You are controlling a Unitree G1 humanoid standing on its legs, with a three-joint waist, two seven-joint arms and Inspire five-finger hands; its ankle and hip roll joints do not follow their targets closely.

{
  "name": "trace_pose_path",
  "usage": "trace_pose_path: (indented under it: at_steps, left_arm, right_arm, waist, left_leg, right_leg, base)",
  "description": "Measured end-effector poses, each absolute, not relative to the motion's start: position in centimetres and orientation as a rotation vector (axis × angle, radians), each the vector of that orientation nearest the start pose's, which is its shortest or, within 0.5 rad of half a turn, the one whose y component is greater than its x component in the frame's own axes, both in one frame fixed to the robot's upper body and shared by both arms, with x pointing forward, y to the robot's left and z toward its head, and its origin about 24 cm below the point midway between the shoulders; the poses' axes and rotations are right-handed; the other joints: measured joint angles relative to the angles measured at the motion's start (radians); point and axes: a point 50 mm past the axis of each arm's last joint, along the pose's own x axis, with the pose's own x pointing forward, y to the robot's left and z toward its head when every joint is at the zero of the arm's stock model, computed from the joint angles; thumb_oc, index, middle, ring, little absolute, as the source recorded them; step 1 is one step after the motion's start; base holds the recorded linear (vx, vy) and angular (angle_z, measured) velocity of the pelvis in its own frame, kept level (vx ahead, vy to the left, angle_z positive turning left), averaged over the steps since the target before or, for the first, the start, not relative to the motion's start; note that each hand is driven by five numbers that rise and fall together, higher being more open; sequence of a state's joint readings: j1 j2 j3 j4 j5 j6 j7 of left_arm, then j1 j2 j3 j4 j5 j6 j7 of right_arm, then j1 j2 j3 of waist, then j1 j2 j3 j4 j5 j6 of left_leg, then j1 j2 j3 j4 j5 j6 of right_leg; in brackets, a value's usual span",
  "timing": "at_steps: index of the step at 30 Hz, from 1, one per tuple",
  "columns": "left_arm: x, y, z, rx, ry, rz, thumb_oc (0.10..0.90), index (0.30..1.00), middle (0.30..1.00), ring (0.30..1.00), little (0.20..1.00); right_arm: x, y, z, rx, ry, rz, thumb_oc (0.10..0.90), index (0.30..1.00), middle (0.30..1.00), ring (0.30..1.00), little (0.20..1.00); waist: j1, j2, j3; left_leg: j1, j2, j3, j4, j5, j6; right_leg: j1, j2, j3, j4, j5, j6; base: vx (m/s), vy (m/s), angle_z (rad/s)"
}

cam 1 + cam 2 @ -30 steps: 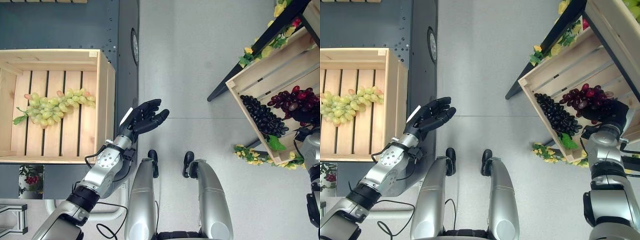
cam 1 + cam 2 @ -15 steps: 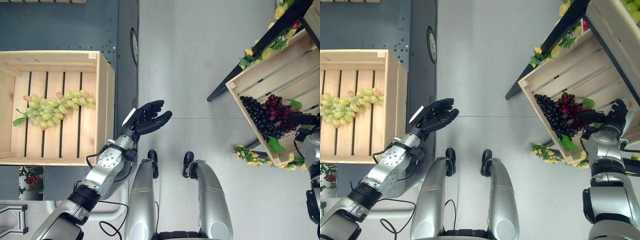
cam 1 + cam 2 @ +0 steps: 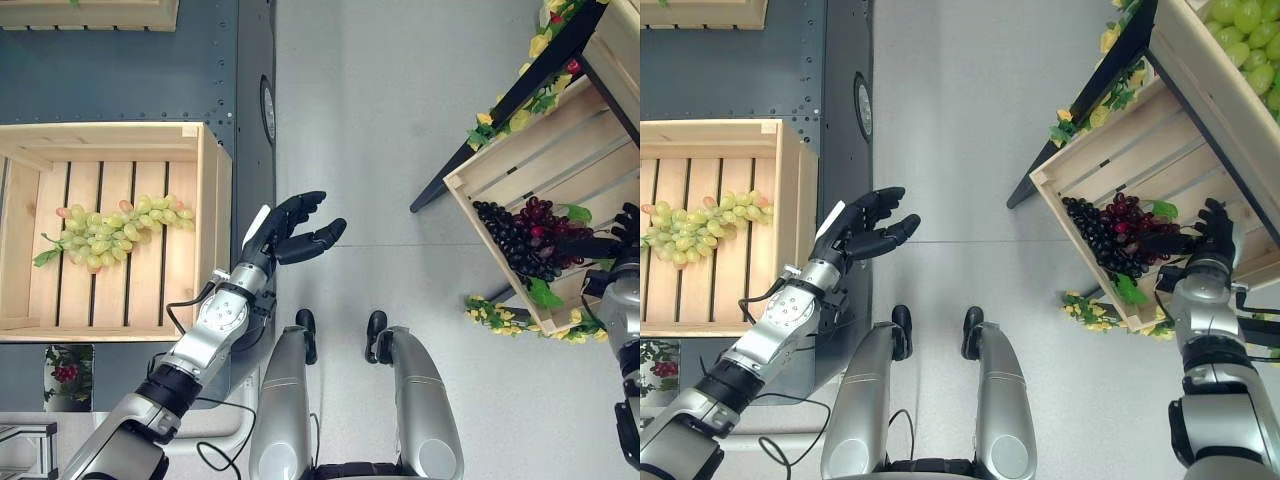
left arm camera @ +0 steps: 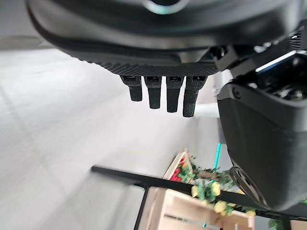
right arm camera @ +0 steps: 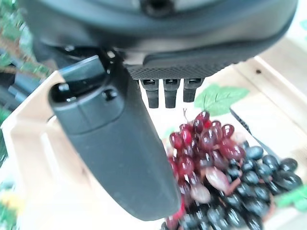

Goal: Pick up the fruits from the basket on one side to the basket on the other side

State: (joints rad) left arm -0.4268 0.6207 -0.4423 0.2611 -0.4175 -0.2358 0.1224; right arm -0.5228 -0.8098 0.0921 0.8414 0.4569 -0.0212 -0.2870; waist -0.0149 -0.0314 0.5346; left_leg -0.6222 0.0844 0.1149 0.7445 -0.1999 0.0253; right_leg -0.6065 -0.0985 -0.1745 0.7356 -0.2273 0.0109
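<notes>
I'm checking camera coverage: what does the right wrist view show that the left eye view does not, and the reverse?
The right wrist view alone shows, from close, the red grapes lying on the black grapes, and the right hand with straight fingers above them. The left eye view alone shows the green grapes in the left crate and the open left hand over the floor. Both show the two dark bunches in the right crate.

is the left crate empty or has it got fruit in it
Not empty: one bunch of green grapes lies on the slats of the left crate.
</notes>
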Motion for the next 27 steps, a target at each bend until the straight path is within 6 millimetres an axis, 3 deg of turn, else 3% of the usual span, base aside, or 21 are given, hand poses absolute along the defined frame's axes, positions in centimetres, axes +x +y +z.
trace_pose_path:
  at_steps: [5,9,14,21,27]
  left_arm:
    - [32.0,18.3,13.9,0.251,-0.379,-0.156,0.800,0.900,0.900,0.900,0.900]
    - [32.0,19.2,16.1,0.236,-0.500,-0.061,0.800,0.900,0.900,0.900,0.900]
    - [31.7,21.7,18.2,0.191,-0.617,0.178,0.800,0.900,0.900,0.900,0.900]
    - [32.0,24.5,18.6,0.171,-0.628,0.372,0.800,0.900,0.900,0.900,0.900]
    - [32.2,28.7,18.6,0.504,-0.576,0.513,0.800,0.900,0.900,0.900,0.900]
  right_arm:
    - [30.2,-35.8,8.7,-0.396,0.166,-0.544,0.800,0.900,0.900,0.900,0.900]
    - [30.1,-35.4,8.2,-0.412,0.170,-0.527,0.800,0.900,0.900,0.900,0.900]
    - [30.3,-34.6,7.8,-0.464,0.172,-0.498,0.800,0.900,0.900,0.900,0.900]
    - [30.7,-33.3,7.1,-0.487,0.187,-0.429,0.800,0.900,0.900,0.900,0.900]
    - [31.1,-32.6,7.0,-0.519,0.199,-0.350,0.800,0.900,0.900,0.900,0.900]
  waist:
    - [-0.001,-0.001,0.000]
    - [0.000,-0.001,0.000]
    - [-0.004,-0.002,0.000]
    - [0.008,-0.001,-0.001]
    - [0.005,-0.001,-0.001]
  left_leg:
    - [0.053,-0.008,0.005,-0.022,-0.001,0.006]
    - [0.054,-0.010,0.004,-0.022,0.001,0.005]
    - [0.056,-0.014,0.003,-0.024,0.004,0.002]
    - [0.090,-0.021,0.005,-0.042,0.009,-0.005]
    - [0.083,-0.017,0.013,-0.049,0.015,-0.008]
  right_leg:
    - [0.045,-0.022,-0.005,-0.005,-0.006,0.003]
    - [0.047,-0.026,-0.009,-0.001,-0.013,0.004]
    - [0.048,-0.036,-0.022,0.009,-0.018,-0.004]
    - [0.077,-0.054,-0.034,0.011,-0.027,-0.005]
    - [0.074,-0.068,-0.052,0.019,-0.035,-0.009]
  base:
    - [0.00,0.009,0.01]
    - [0.01,0.006,0.04]
    - [0.00,0.005,0.02]
    - [0.01,0.030,0.04]
    - [0.01,0.046,0.10]
